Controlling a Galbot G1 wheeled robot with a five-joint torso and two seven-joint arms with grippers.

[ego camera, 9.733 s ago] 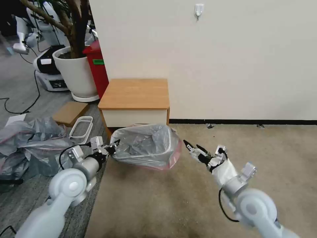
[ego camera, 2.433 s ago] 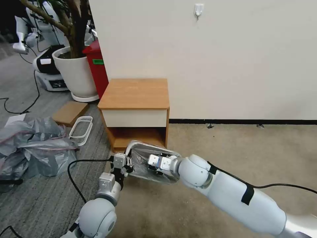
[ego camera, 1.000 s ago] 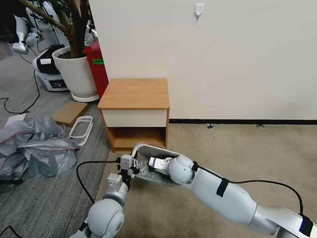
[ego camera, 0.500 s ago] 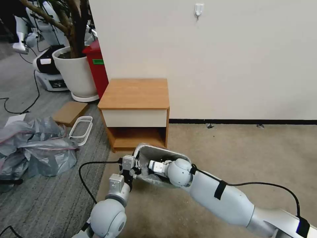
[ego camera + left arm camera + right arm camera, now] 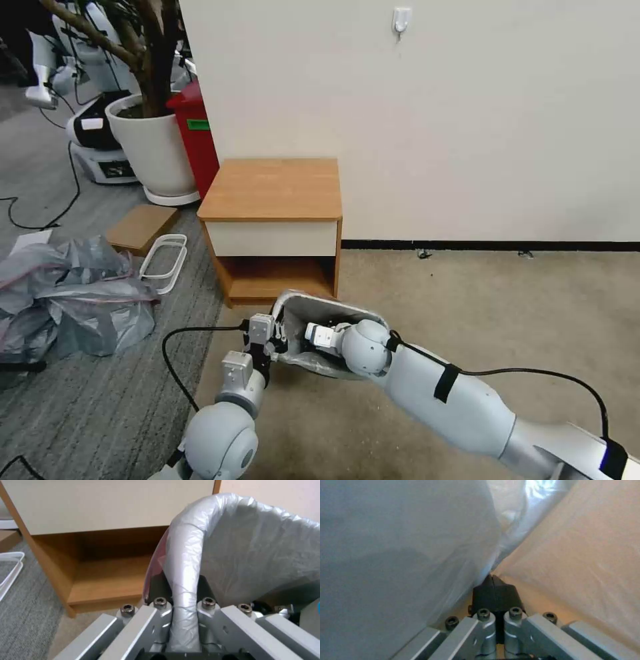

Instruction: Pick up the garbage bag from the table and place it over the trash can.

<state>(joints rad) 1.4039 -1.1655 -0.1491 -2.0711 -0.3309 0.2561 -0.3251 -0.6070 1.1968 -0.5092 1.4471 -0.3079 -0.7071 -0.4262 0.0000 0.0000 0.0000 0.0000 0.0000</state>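
The trash can (image 5: 331,307) stands tilted on the beige carpet, just in front of the table (image 5: 273,187). The grey garbage bag (image 5: 297,319) lines it and folds over its rim. My left gripper (image 5: 272,338) is shut on the bag-covered rim (image 5: 185,562); its fingers (image 5: 159,586) clamp either side, and the bag's pink-red band (image 5: 156,560) hangs outside. My right gripper (image 5: 308,331) reaches down inside the can. In the right wrist view the gripper (image 5: 494,580) is shut, its tips pressed into a fold of the bag (image 5: 403,542).
A heap of grey bags (image 5: 67,300) lies on the grey carpet at left, with a white frame (image 5: 163,263) and a cardboard sheet (image 5: 140,227) behind it. A potted plant (image 5: 157,143) and a red bin (image 5: 197,133) stand beside the wall. Beige floor lies open at right.
Earlier the bag sagged loosely in the can's mouth and my right gripper hung outside it. Now my right arm is inside the can and the bag is pressed down; in the last second little moved.
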